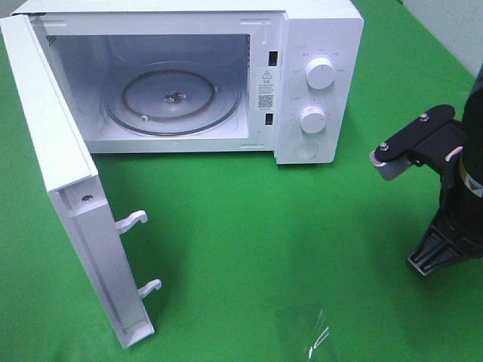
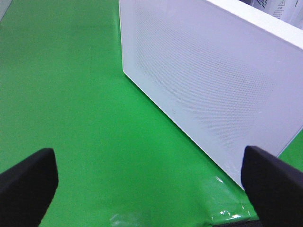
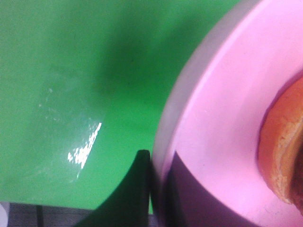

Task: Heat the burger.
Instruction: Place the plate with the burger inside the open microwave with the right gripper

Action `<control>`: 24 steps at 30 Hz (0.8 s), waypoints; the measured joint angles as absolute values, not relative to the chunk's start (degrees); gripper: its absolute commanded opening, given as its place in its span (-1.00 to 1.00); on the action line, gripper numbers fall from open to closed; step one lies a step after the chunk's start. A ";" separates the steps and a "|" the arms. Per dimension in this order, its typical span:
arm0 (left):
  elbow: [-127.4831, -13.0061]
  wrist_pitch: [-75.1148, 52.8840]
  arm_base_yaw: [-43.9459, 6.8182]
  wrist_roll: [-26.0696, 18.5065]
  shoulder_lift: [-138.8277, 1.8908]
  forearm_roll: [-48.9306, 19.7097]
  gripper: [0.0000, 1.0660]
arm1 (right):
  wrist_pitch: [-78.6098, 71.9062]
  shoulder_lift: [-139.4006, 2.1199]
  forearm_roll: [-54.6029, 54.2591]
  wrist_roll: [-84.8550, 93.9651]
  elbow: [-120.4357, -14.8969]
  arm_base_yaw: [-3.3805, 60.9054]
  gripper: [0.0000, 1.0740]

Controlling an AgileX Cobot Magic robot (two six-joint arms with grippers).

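On the right side of the green worktop [image 1: 264, 241], the right hand [image 3: 158, 163] is closed narrow on the rim of the pink plate [image 3: 222, 118]. The burger [image 3: 284, 156] sits on this plate, and only its bun edge shows. The grip is thin and at one side, so the plate should probably be carried level and slowly, or the burger may slide. The way leads to the glass turntable [image 1: 173, 98] inside the open microwave [image 1: 317, 45], well apart from the door [image 1: 53, 151]. The left hand [image 2: 151, 182] is wide and empty, near the door's outer face.
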State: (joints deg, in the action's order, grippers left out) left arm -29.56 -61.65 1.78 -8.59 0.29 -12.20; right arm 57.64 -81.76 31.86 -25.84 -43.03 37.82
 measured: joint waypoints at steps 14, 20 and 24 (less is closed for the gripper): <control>-29.56 -61.65 1.78 -8.59 0.29 -12.20 0.83 | 61.31 -73.85 34.09 -30.48 -36.33 52.48 -0.97; -29.56 -61.65 1.78 -8.59 0.29 -12.20 0.83 | 62.22 -72.71 35.52 -32.26 -34.78 57.64 -0.97; -29.56 -61.65 1.78 -8.59 0.29 -12.20 0.83 | 62.85 -72.59 36.33 -33.58 -33.98 62.11 -0.96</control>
State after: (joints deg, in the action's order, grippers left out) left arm -29.56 -61.65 1.78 -8.59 0.29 -12.20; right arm 62.85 -72.59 36.33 -33.58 -33.98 62.11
